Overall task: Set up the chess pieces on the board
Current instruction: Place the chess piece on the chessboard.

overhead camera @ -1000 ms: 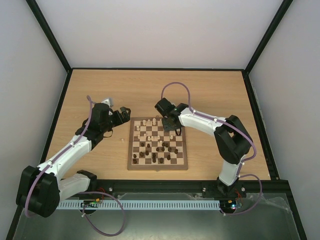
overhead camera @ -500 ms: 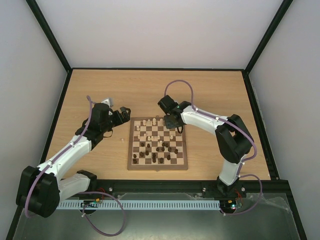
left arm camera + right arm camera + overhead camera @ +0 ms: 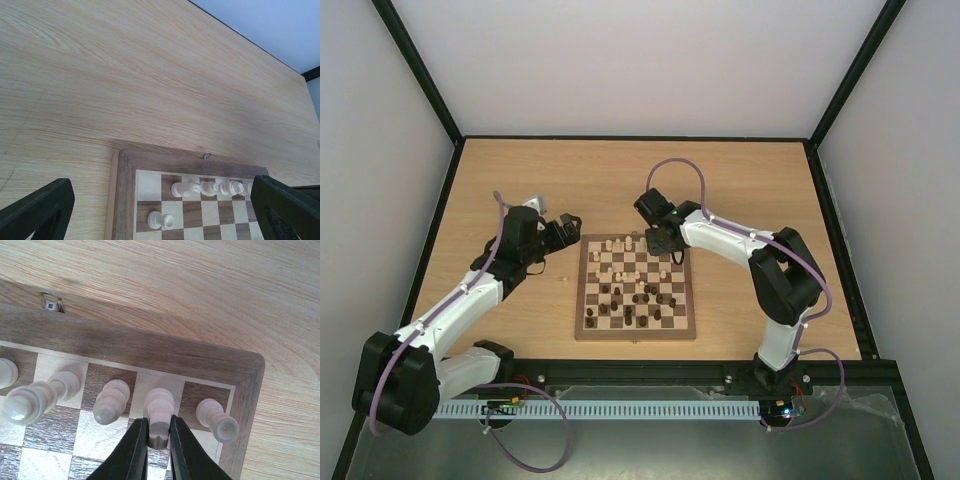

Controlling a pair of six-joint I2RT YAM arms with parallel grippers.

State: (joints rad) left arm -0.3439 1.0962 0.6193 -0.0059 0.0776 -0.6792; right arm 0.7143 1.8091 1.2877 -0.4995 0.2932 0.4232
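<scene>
The board (image 3: pixel 582 300) lies mid-table with cream pieces (image 3: pixel 620 243) along its far rows and dark pieces (image 3: pixel 642 298) scattered nearer. My right gripper (image 3: pixel 157 440) is shut on a cream piece (image 3: pixel 159 415) standing on the far-row square second from the board's right corner (image 3: pixel 250 370), beside a cream rook (image 3: pixel 218 421) and a cream bishop (image 3: pixel 110 401). My left gripper (image 3: pixel 565 225) is open and empty above the table just off the board's far-left corner (image 3: pixel 120 160); its fingers (image 3: pixel 37 210) frame a cream pawn (image 3: pixel 160 219) and back-row pieces (image 3: pixel 187 189).
A small metal clasp (image 3: pixel 51 302) sits on the board's far edge, and it also shows in the left wrist view (image 3: pixel 206 156). Bare wooden table (image 3: pixel 620 170) stretches beyond the board, bounded by a black frame and pale walls.
My right gripper has moved only slightly, over the board's far-right part, to the back row, with the cream piece now set down on that row. The left arm has not moved.
</scene>
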